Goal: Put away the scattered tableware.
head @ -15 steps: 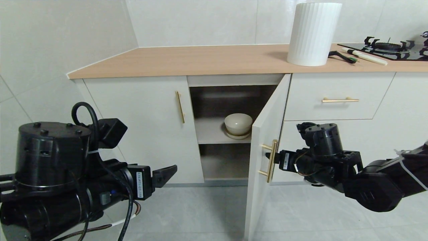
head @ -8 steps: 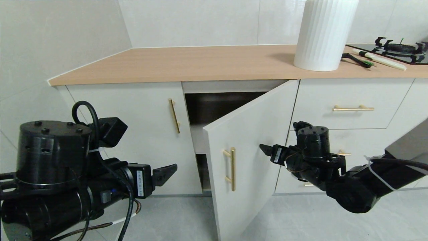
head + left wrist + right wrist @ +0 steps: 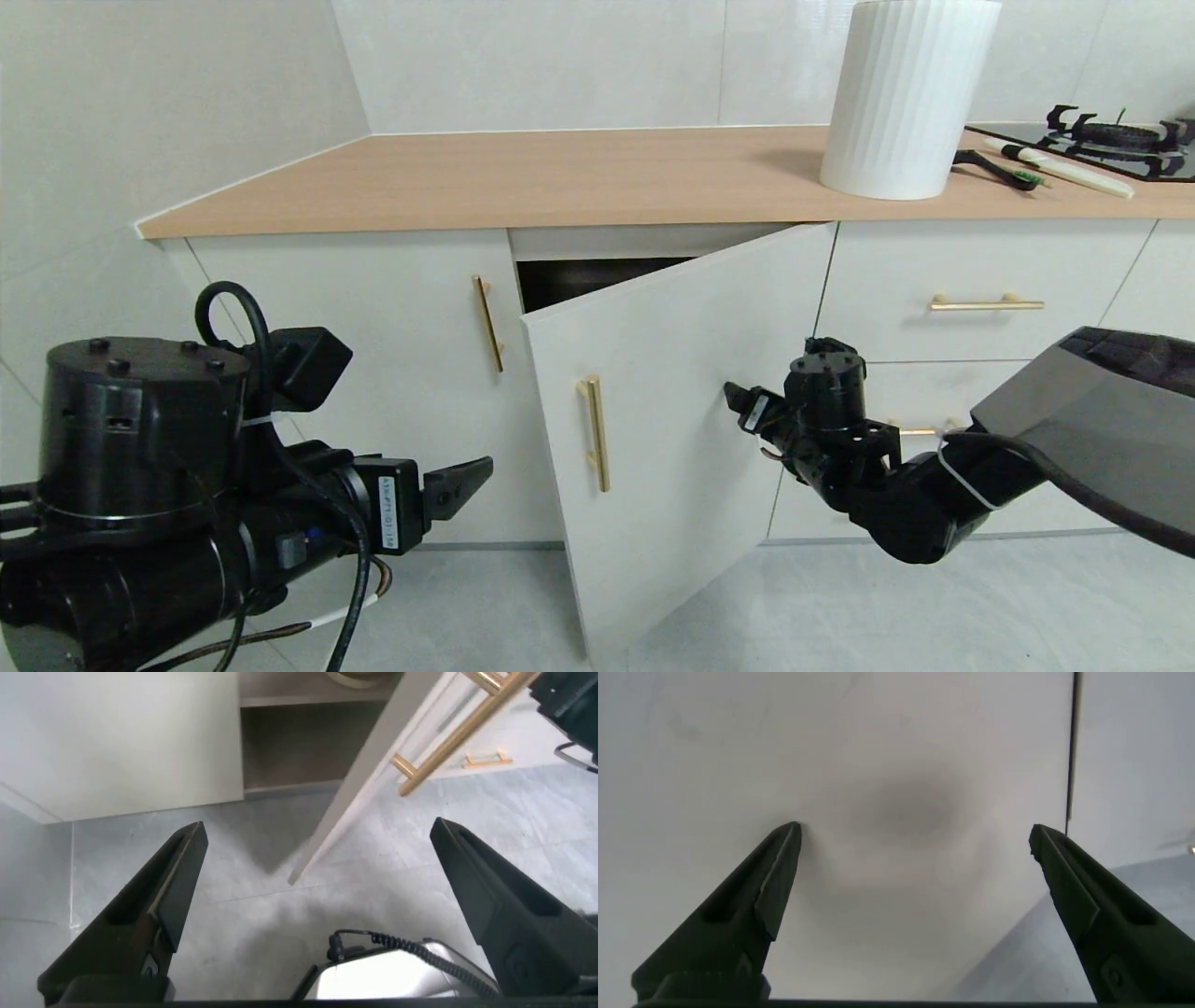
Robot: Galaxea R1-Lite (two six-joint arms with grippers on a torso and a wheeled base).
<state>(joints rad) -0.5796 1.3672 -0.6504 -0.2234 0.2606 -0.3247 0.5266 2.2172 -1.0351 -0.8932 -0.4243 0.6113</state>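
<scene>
White cabinet door (image 3: 691, 411) half-shut under wooden counter (image 3: 523, 173).
Right gripper (image 3: 738, 399), jaws spread, faces the door panel near its brass handle (image 3: 594, 431); left gripper (image 3: 462, 481) likewise spread, well apart, label unreadable.

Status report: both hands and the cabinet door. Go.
Right hand open, at the cabinet door face, right of its handle. Left hand open, empty, low at left. Door ajar, gap showing at top. Nothing seen in its swing.
</scene>
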